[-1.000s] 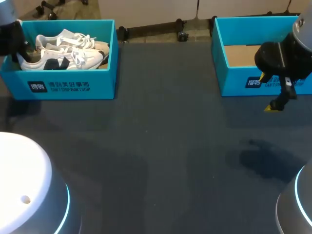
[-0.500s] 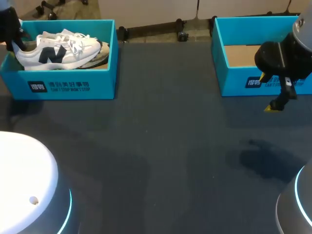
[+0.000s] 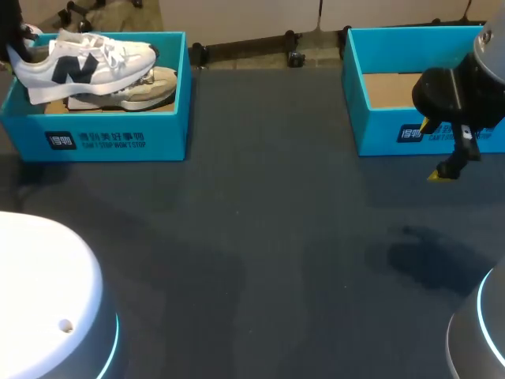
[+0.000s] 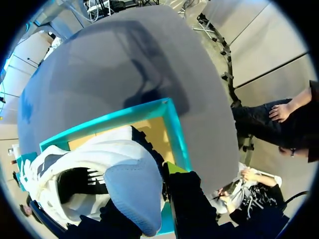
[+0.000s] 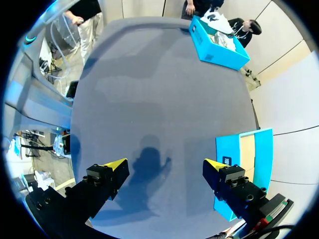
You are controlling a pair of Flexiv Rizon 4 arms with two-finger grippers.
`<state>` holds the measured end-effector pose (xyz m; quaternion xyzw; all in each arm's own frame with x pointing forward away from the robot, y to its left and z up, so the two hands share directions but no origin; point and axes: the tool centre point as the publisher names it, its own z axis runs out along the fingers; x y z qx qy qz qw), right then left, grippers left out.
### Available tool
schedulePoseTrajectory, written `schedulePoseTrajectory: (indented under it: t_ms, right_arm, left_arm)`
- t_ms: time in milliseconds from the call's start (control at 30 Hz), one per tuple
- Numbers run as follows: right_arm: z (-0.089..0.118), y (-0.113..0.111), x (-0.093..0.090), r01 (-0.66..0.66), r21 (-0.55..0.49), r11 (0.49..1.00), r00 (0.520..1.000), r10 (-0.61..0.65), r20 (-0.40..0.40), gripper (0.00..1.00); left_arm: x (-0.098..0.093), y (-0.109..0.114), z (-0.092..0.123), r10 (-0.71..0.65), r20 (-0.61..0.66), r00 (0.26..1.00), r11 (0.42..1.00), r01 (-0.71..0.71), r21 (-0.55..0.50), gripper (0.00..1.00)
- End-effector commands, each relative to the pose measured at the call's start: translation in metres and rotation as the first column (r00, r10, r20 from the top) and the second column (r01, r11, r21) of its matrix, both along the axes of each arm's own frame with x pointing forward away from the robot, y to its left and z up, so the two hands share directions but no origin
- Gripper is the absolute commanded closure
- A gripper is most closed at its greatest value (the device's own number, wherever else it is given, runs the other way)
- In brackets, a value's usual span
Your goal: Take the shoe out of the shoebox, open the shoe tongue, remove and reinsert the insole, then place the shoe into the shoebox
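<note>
The left claw (image 4: 145, 201) grips a white sneaker (image 3: 79, 63) by its heel over the teal shoebox (image 3: 118, 136). The right claw (image 5: 163, 167) hangs wide open.

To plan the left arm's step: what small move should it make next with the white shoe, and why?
Probably lift it a little higher: the left claw holds the white shoe by the heel, yet its sole hangs low over the second shoe in the shoebox.
</note>
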<state>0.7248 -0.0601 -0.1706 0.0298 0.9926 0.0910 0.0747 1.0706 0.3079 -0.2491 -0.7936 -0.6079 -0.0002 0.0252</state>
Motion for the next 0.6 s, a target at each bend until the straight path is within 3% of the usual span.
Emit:
schedulePoseTrajectory:
  t_ms: [33, 600]
  right_arm:
    - [-0.0009, 0.0013, 0.0016, 0.001, -0.003, 1.000, 1.000, -0.001, -0.002, 0.00]
    - [-0.0009, 0.0013, 0.0016, 0.001, -0.003, 1.000, 1.000, -0.001, -0.002, 0.00]
  left_arm:
    - [-0.0004, 0.0019, 0.0143, 0.003, 0.001, 1.000, 1.000, -0.003, 0.008, 1.00]
    - [-0.0008, 0.0065, 0.0235, 0.031, 0.017, 0.999, 0.999, -0.031, -0.009, 1.00]
